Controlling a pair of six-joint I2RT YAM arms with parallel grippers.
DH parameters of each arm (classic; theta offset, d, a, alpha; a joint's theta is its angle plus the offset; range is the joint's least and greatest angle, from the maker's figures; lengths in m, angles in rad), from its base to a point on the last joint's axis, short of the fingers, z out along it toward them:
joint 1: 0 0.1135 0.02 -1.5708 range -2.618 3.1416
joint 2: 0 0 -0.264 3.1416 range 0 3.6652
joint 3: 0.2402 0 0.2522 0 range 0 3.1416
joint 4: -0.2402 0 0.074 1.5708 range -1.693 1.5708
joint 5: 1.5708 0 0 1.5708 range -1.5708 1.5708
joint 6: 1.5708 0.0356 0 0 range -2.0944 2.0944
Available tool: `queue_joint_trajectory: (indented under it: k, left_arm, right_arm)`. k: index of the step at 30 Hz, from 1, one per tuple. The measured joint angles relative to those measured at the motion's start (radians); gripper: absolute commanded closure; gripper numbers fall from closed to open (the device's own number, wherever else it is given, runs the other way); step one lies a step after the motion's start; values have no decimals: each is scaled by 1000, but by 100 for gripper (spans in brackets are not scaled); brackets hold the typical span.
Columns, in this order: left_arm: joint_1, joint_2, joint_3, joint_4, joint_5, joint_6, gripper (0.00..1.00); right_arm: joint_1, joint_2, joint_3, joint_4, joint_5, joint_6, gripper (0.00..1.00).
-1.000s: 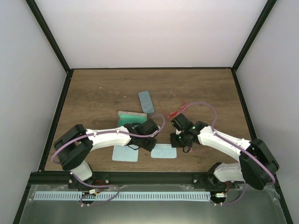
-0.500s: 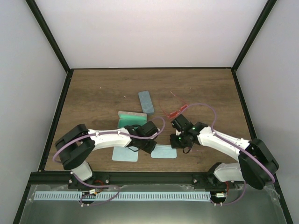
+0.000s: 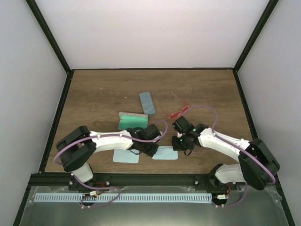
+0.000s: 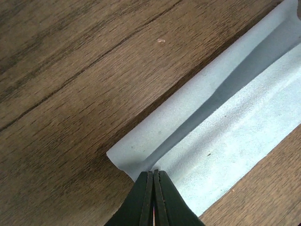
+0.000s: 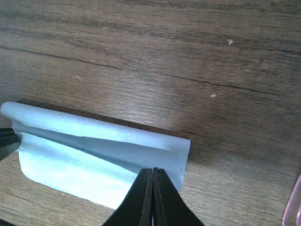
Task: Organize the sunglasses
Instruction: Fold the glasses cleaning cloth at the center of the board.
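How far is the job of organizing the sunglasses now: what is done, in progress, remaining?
Done: little visible; the red-orange sunglasses lie loose, outside the open green-lined case. In hand: the left gripper and right gripper are both shut on opposite ends of one teal cloth, its edge curled over. Left: probably the glasses into cases; the second cloth lies flat.

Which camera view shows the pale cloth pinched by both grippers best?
Right wrist view: the cloth shows almost whole, curled along one edge, pinched by the right gripper. The left wrist view shows most of it, cut off at the right edge. The top view shows it small, partly under both arms.
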Motion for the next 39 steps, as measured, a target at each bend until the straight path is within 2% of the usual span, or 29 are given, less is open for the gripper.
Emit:
queue_joint_trajectory:
  k: [17,22,26,29,33,39]
  left_arm:
    - [-2,0,0,-2,-1,-2,95]
    - [-3,0,0,-5,-13,-5,82]
    - [-3,0,0,-18,-30,0,79]
    - [-3,0,0,-25,-38,1,78]
    - [-3,-7,0,-26,-43,1,78]
    - [-3,-43,0,-25,-50,1,78]
  right_arm:
    - [0,18,0,13,1,-1,97]
    - [0,19,-4,16,1,-1,90]
    - [0,19,-4,16,1,-2,81]
    - [0,19,-4,16,0,-2,80]
    - [0,19,0,16,-3,-2,80]
    - [0,26,21,20,-19,0,89]
